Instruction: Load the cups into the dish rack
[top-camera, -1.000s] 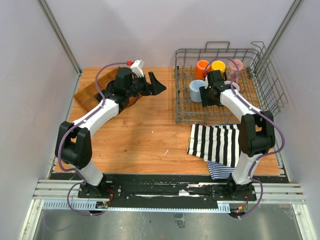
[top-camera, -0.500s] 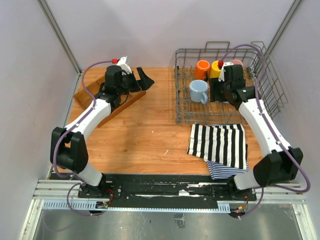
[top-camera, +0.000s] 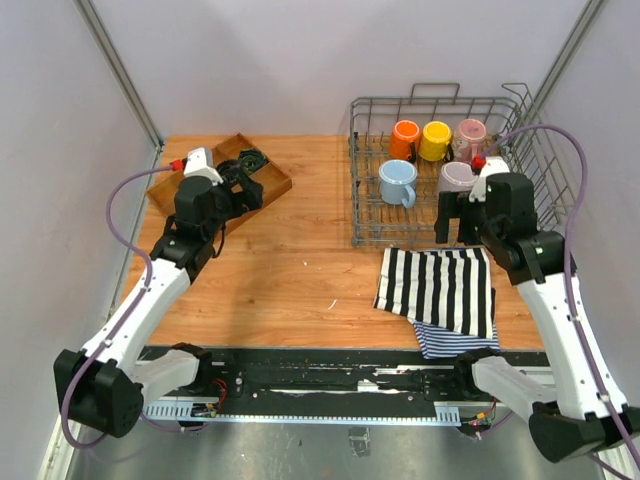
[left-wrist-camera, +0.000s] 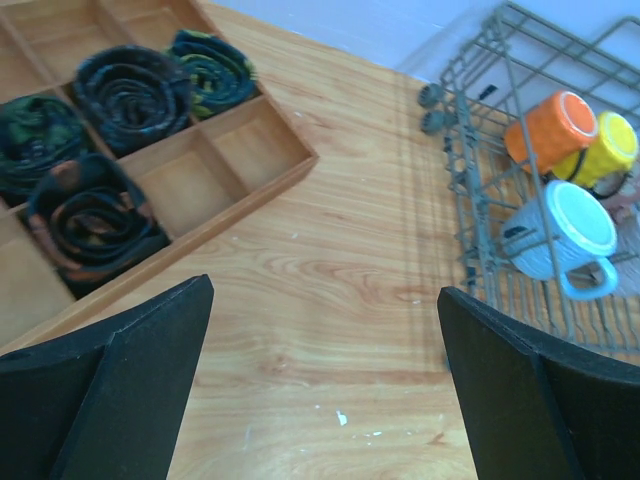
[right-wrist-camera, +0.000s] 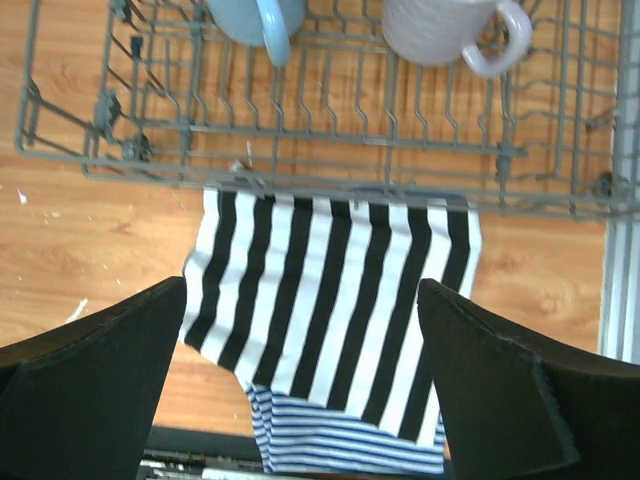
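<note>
Since all 5 cups (top-camera: 397, 182) sit in the dish rack (top-camera: 395, 225), upper right, we see right tool (top-camera: 457, 222) nearest, left tool (left-wrist-camera: 322, 300) far left, both wide and empty.

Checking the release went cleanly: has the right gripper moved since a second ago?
Yes. The right gripper has pulled back from the middle of the dish rack to its near edge, leaving the grey cup inside.
</note>
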